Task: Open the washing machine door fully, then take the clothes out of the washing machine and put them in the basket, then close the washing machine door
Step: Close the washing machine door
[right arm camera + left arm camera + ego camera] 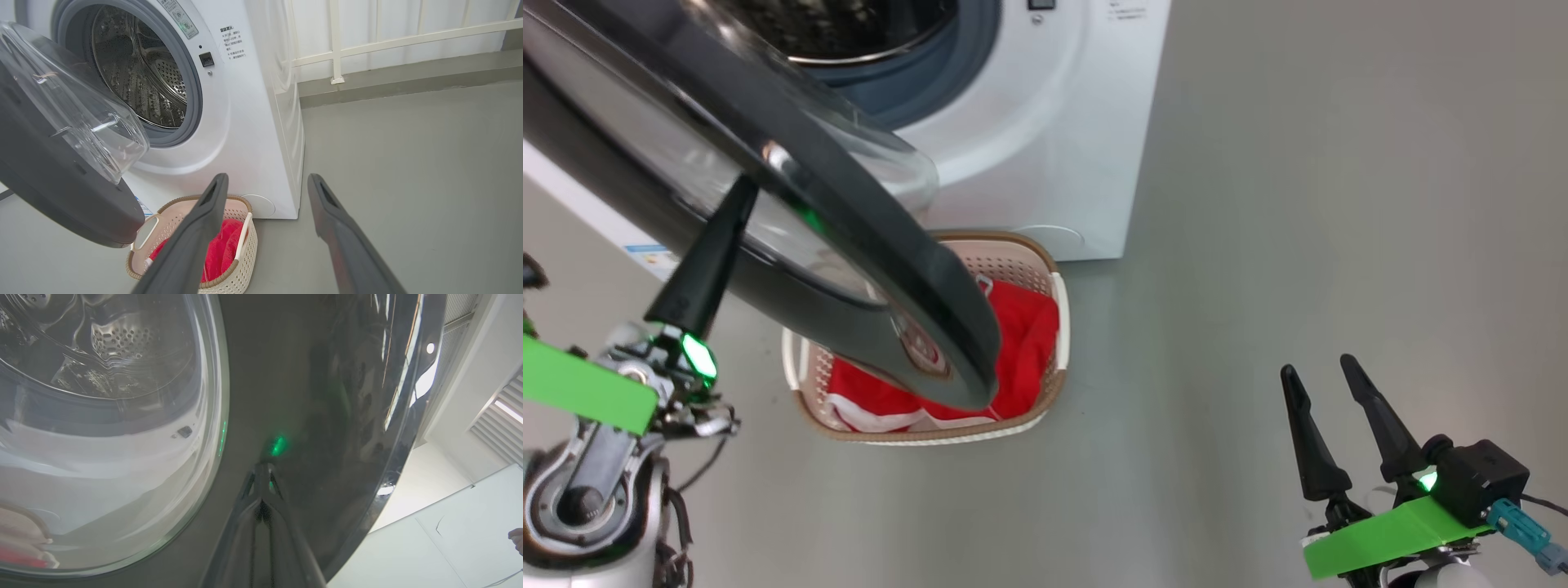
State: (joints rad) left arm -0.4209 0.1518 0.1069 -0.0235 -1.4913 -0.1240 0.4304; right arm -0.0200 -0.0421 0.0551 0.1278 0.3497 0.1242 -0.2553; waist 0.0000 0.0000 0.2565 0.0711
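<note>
**Door [833,188] half open, clothes [1021,335] in basket [1001,238]**

The washing machine [1045,122] stands on the floor [1258,245] — its door hangs partway out above the basket at its foot, red clothes inside. Left pincer [745,186] clenched, tips touching the door's rim; right pincer [1316,366] released, empty.

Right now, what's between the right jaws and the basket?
Bare grey floor, seen in the head view, from the basket to the right gripper, jaws open.

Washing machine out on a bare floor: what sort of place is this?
Probably a laundry corner in a test space rather than a home: a white front-loading washing machine on a bare grey floor, a basket of red clothes before it, a white railing behind.
</note>
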